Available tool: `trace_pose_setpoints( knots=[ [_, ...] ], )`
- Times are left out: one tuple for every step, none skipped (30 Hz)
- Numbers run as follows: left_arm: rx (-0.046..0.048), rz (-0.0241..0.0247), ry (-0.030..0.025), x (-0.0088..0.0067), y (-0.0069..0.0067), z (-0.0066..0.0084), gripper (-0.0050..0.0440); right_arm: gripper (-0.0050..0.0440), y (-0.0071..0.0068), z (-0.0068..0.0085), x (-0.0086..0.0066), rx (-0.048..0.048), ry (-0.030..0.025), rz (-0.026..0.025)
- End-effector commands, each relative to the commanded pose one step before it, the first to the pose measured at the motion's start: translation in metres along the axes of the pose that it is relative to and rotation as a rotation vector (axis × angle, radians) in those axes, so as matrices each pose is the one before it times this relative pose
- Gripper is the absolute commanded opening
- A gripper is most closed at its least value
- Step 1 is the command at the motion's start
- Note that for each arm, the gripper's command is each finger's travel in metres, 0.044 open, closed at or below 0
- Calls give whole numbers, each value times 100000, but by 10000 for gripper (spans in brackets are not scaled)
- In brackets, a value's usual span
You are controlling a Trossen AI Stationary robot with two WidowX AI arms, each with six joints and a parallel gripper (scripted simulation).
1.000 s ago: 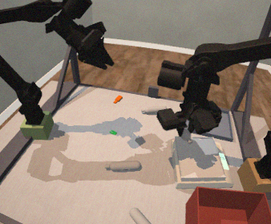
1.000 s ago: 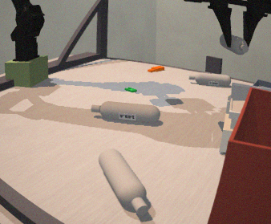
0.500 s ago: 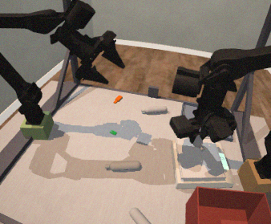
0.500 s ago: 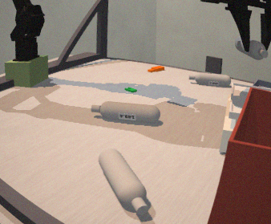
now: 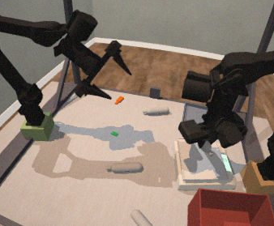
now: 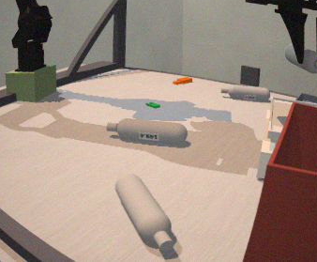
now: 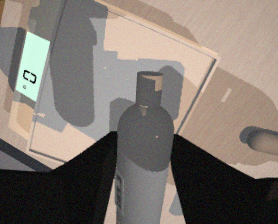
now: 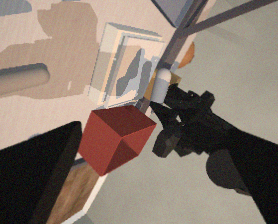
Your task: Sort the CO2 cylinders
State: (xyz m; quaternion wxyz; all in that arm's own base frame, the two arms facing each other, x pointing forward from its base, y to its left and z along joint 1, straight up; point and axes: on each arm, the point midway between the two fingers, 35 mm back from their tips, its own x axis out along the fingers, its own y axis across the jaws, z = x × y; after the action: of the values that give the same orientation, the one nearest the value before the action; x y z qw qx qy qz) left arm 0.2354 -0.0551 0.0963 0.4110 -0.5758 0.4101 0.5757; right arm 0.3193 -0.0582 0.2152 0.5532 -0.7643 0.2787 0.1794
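My left gripper (image 6: 309, 53) is shut on a grey CO2 cylinder (image 7: 145, 145) and holds it in the air, neck forward, above the scale (image 5: 205, 163). The scale's display (image 7: 31, 70) reads 0 and its platform (image 7: 125, 85) is bare. The held cylinder also shows in the exterior view (image 6: 305, 59). Three more cylinders lie on the table: one at the back (image 5: 156, 111), one in the middle (image 5: 126, 168) with a label, and one at the front edge (image 5: 140, 217). My right gripper (image 5: 119, 85) is open and empty, high above the back left of the table.
The red scrap bin (image 5: 233, 207) stands at the front right, just in front of the scale. The grey tray (image 5: 197, 114) lies behind the scale, partly hidden by my left arm. A small orange piece (image 5: 119, 100), a green piece (image 5: 114, 134) and a dark block (image 5: 155, 92) lie on the table.
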Motion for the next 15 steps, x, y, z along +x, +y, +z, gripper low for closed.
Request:
trace_pose_setpoints(
  knots=[
    [348,-2218,1382,-599,29,232,-50,440,718,-387,939,-19058,520,-1903],
    [8,492,-307,127,17,22,-50,440,153,-63,164,-4246,328,-206],
    [126,23,-23,7,-85,-64,-50,440,155,-55,159,-4238,334,-188],
    [300,-383,167,-59,-63,-60,-50,440,158,-47,154,-4244,340,-171],
    [544,-714,280,-76,65,25,-50,440,161,-40,150,-4251,347,-154],
    [801,-482,44,-10,37,18,-50,440,164,-32,147,-4258,355,-138],
    [1305,-677,28,-2,8,-7,-50,440,165,-24,143,-4261,358,-120],
    [1807,-813,258,-3,27,-42,-50,440,167,-15,139,-4268,363,-103],
    [2170,-1066,329,-3,3,-20,-50,440,169,-7,136,-4274,368,-85],
    [2608,-1299,423,-2,8,-7,-50,440,169,1,132,-4191,369,-68],
    [2999,-1490,496,-2,7,-7,-50,440,172,9,130,-4197,378,-51],
    [3299,-1640,546,-2,1,-8,-50,440,177,18,130,-4253,389,-34],
    [0,0,0,0,0,0,-50,440,0,0,0,0,0,0],
    [0,0,0,0,0,0,-50,440,0,0,0,0,0,0],
    [3481,-1667,978,0,15,-19,-50,440,159,-31,64,-4495,678,-163]
  ],
)
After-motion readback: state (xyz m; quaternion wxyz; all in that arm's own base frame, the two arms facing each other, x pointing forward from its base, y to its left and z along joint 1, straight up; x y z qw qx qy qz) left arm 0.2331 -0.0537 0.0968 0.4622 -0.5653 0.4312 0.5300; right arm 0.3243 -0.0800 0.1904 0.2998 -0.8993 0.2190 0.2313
